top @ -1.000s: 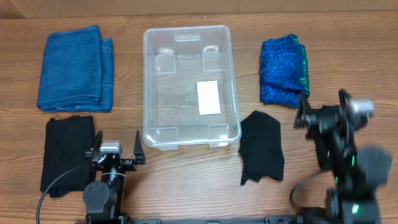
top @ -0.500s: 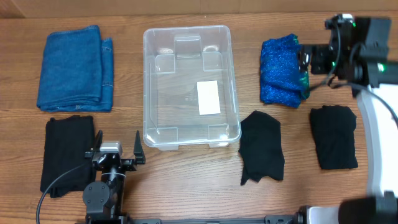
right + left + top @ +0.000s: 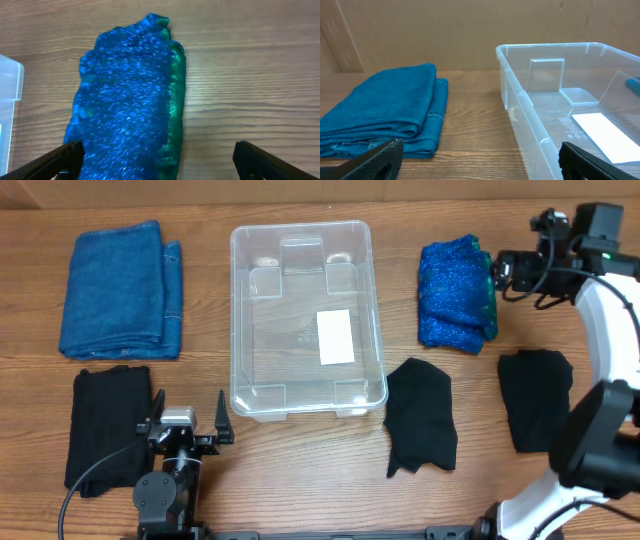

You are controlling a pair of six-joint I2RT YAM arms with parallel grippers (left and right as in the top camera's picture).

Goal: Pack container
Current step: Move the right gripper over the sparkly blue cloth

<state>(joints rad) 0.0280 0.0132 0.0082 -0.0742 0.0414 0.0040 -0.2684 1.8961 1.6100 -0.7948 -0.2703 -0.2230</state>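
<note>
Right claw (image 3: 156, 149) spread wide by glittery, nubby blue cloth (image 3: 125, 95); left claw (image 3: 480, 150) likewise spread.

On the wooden table (image 3: 300, 470) lie a folded blue towel (image 3: 120, 290), a glittery blue-green cloth (image 3: 455, 295) and three black cloths (image 3: 108, 425) (image 3: 420, 425) (image 3: 530, 408).

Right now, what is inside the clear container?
No cloth is inside the container: only its bare bottom and a white label. The clear walls hide nothing, though whether the label sticks inside or underneath cannot be told.
</note>
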